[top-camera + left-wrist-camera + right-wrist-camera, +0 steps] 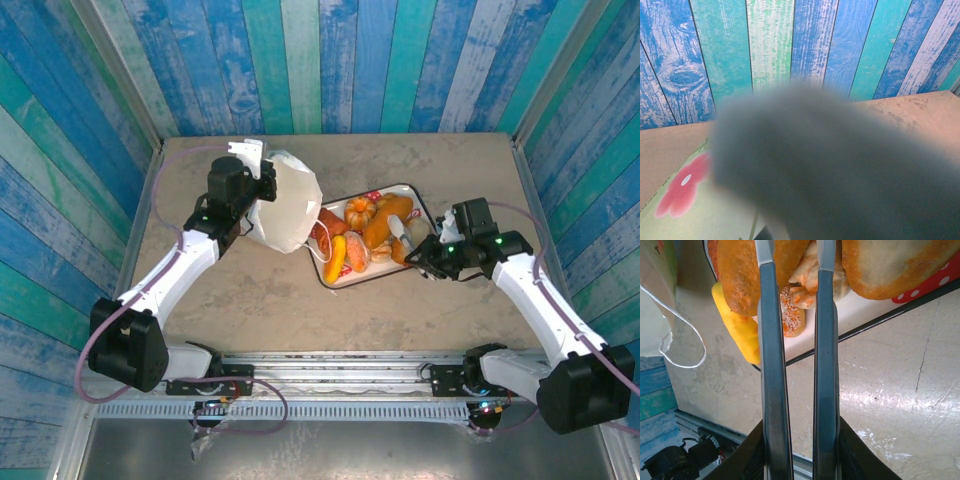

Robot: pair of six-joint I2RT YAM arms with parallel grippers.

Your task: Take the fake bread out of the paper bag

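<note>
A staged robot lab cell: plank-print walls (330,60) (blue and teal) box in a beige bench (280,300), where a left arm (170,275) and right arm (540,300) stand on a metal rail (340,372).

The paper bag (290,205) is plain white from above. In the left wrist view what seems to be its side is pale green, with a pinkish-red flower (682,184), white-centred, at 8 o'clock. The fake bread (375,225) runs from orange to golden-brown, with one long yellow piece (336,258) at the tray's 8 o'clock. The tray (348,279) is white and black-rimmed, with a red, white-dotted patch at 2 o'clock in the right wrist view. The fingers (774,365) of the right tool (408,245) are dark grey-blue. The surface (450,170) is mottled beige. The walls (330,60) are planks of blue, teal and streaky white.
</note>
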